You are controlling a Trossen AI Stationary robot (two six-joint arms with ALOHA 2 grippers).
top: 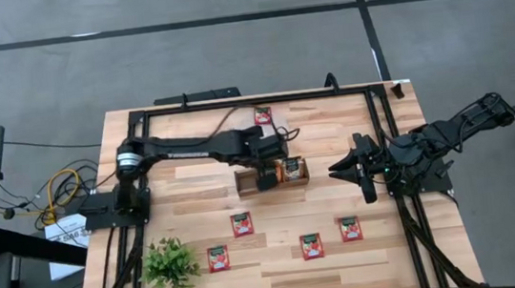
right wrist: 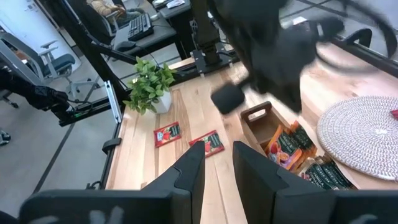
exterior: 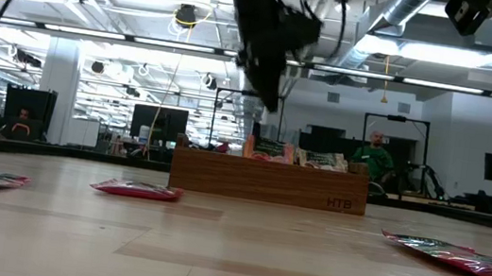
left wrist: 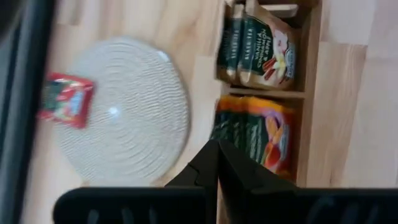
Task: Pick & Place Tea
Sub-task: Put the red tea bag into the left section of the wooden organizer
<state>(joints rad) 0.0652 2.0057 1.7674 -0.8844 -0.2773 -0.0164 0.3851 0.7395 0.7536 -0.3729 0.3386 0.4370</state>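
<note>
Tea sachets, loose: four red-orange ones lie flat in a rough row near the front of the counter (top: 290, 275) — at (top: 218, 258), (top: 241, 224), (top: 311, 246) and (top: 350, 228), each apart from the others.
Plant: a small green potted plant (top: 169, 264) stands at the front left corner, just beside the leftmost sachet.
Tea sachets, stored: orange and dark green-topped packets (left wrist: 255, 50) stand on edge in two compartments of the wooden tray (top: 271, 179); the compartment at the tray's left end looks empty in the right wrist view.
Tray: mid-counter, long side running left to right, seen level in the low view as a brown box with packet tops showing above its wall.
Left gripper (top: 266, 177): over the tray — its jaws are pressed together with nothing between them, fingertips above the packets of the middle compartment.
Right gripper (top: 337, 169): hangs off the tray's right end, pointing toward it; its jaws stand slightly parted and hold nothing.
Mat: a round pale woven mat (left wrist: 124, 109) lies just behind the tray.
Far sachet: one red sachet (top: 263, 116) rests toward the back of the counter, touching the mat's far rim in the left wrist view.
Room: a person in a green top (exterior: 374, 160) sits beyond the counter.
</note>
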